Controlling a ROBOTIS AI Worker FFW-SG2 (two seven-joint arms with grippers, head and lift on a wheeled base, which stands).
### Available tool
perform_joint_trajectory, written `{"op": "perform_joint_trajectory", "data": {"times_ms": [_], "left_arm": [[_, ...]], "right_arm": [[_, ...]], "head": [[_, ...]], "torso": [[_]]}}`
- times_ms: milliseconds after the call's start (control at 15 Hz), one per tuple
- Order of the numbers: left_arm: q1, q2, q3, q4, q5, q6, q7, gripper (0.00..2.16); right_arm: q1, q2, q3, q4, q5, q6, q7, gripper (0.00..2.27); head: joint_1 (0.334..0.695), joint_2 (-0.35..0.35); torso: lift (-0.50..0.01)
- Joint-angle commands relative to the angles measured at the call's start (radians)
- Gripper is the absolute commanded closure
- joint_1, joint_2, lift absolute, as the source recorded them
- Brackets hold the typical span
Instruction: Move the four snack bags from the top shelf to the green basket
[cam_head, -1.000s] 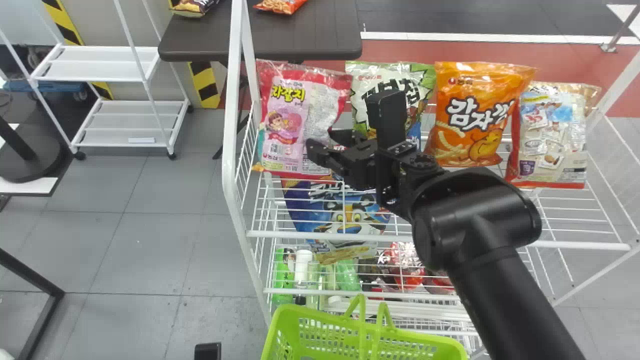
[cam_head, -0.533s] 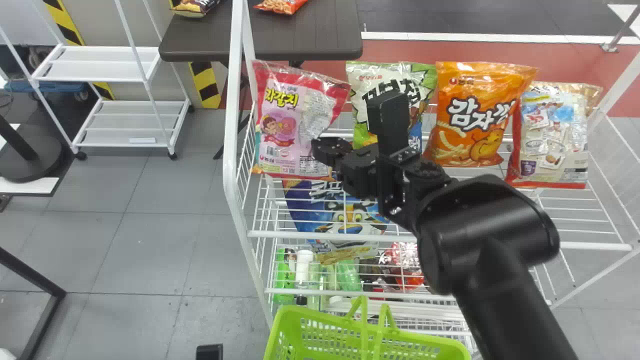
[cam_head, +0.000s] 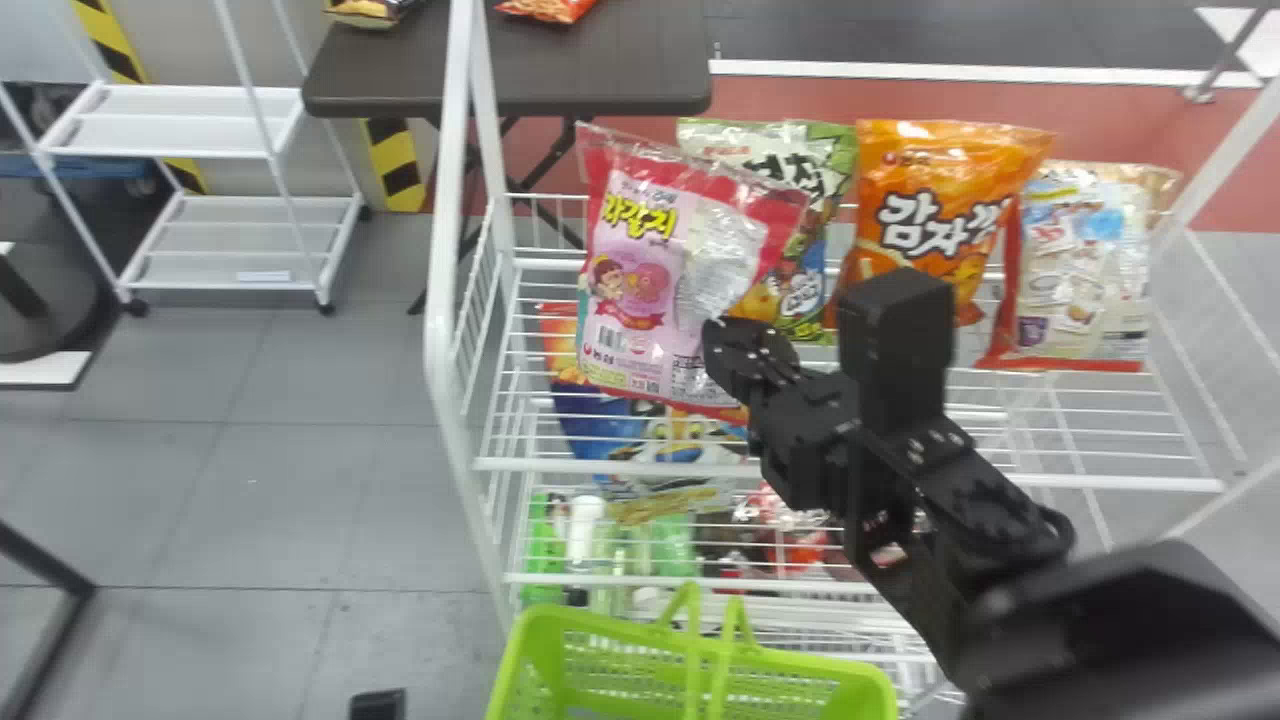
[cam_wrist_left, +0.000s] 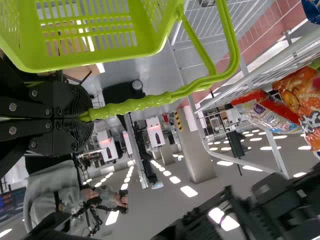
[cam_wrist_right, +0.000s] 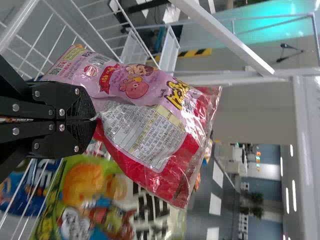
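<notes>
Four snack bags are showing in the head view, and our right hand is pinching one of them, the pink bag, just to its left. Beyond that hand the green bag is standing; the orange bag is standing to its right, and the beige bag farther right. The green basket is hanging below and nearer us, with our left hand at the bottom edge. While the head view is giving us the row, the right wrist view is showing us fingertips meeting on the pink bag's side, and the left wrist view our left hand gripping the basket's handle. The pink bag's lettered end is pointing up, its printed panel is facing us, and its long axis is running nearly upright, the top leaning slightly right.
</notes>
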Motion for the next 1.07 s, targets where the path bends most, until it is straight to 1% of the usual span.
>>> {"op": "perform_joint_trajectory", "data": {"times_ms": [0,133,200,267,333,400,467,533,667,800,867,933,1000], "left_arm": [[0.004,-0.001,-0.005,-0.010,-0.004,-0.014,0.000,1.78],[0.007,-0.006,-0.001,-0.015,-0.006,-0.026,0.002,1.78],[0.007,-0.009,0.003,-0.013,-0.006,-0.029,0.002,1.78],[0.007,-0.010,0.006,-0.013,-0.007,-0.032,0.005,1.78],[0.007,-0.015,0.013,-0.013,-0.007,-0.035,0.005,1.78],[0.007,-0.018,0.015,-0.012,-0.007,-0.038,0.005,1.78],[0.007,-0.026,0.013,-0.010,-0.009,-0.041,0.006,1.78],[0.017,-0.030,0.015,-0.004,-0.009,-0.072,0.003,1.78],[0.023,-0.045,0.019,-0.004,-0.013,-0.093,0.002,1.78],[0.024,-0.058,0.021,-0.002,-0.018,-0.112,0.000,1.78],[0.024,-0.067,0.019,-0.002,-0.027,-0.115,0.002,1.78],[0.024,-0.068,0.019,-0.002,-0.032,-0.115,0.006,1.78],[0.023,-0.072,0.016,-0.002,-0.036,-0.115,0.011,1.78]], "right_arm": [[0.150,-0.017,-0.066,-0.172,0.014,0.039,0.000,2.07],[0.268,-0.017,-0.140,-0.283,0.017,0.088,0.003,2.07],[0.316,-0.017,-0.166,-0.312,0.022,0.106,0.010,2.07],[0.374,-0.012,-0.197,-0.330,0.020,0.109,0.014,2.07],[0.416,0.000,-0.223,-0.332,0.009,0.109,0.025,2.07],[0.448,0.017,-0.250,-0.332,0.000,0.152,0.060,2.07],[0.449,0.026,-0.273,-0.334,-0.007,0.284,0.083,2.07],[0.440,0.026,-0.282,-0.332,-0.012,0.376,0.100,2.07],[0.428,0.017,-0.298,-0.323,-0.015,0.567,0.132,2.07],[0.423,0.002,-0.298,-0.297,-0.035,0.674,0.183,2.07],[0.423,-0.008,-0.296,-0.274,-0.060,0.695,0.209,2.07],[0.419,-0.015,-0.292,-0.243,-0.087,0.686,0.218,2.07],[0.402,-0.015,-0.289,-0.206,-0.109,0.683,0.241,2.07]], "head": [[0.695,-0.146],[0.695,-0.218],[0.695,-0.291],[0.695,-0.329],[0.695,-0.350],[0.695,-0.350],[0.695,-0.350],[0.695,-0.350],[0.695,-0.350],[0.695,-0.350],[0.695,-0.350],[0.695,-0.350],[0.695,-0.350]], "torso": [[0.000],[0.000],[0.000],[0.000],[0.000],[0.000],[0.000],[0.000],[0.000],[0.000],[0.000],[0.000],[0.000]]}}
